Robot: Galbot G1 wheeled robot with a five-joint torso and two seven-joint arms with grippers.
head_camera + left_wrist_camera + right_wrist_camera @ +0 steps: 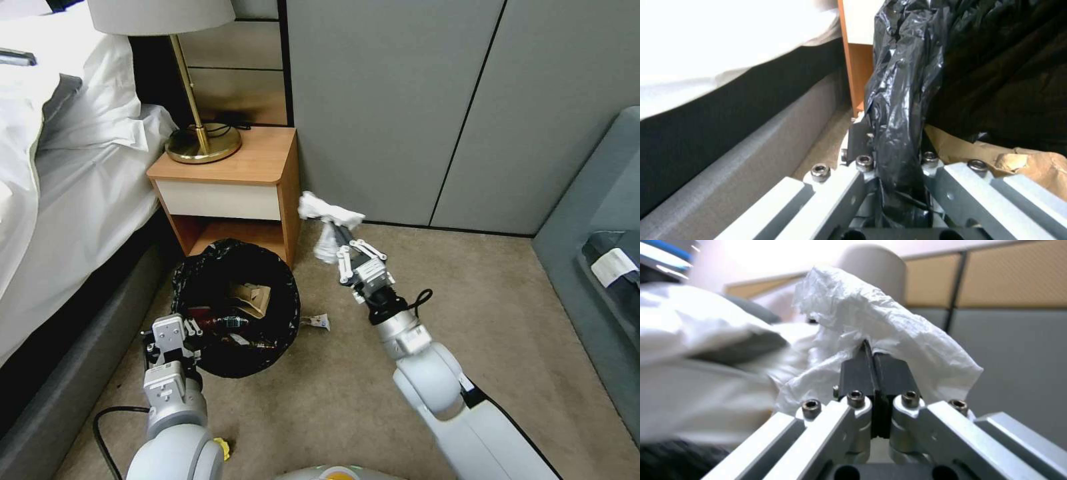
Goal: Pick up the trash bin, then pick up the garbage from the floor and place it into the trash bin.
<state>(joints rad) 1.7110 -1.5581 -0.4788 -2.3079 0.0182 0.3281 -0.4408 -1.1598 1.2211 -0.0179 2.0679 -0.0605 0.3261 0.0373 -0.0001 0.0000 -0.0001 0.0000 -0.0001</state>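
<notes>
Nearest the robot, the left gripper (175, 331) is clamping the near rim of the trash bin (235, 308), its jaws closed on the crinkly black liner bag (900, 100) folded over that rim. The bin is sitting over the beige carpet (333, 393), just in front of the wooden nightstand (230, 190) and beside the grey bed base (73, 347). Inside it, a brown paper bag (250, 298) and a small bottle (223, 323) are lying against the liner. Just beside the bin, on the carpet, a small pale wrapper (315, 322) is lying. Farther out, the right gripper (340, 233) is reaching forward, raised above the floor, its black fingers (858, 373) pressed together on a crumpled white tissue (328, 215), which is hanging near the nightstand's side. On the nightstand a brass lamp (200, 137) is standing, with grey wall panels (433, 100) behind.
</notes>
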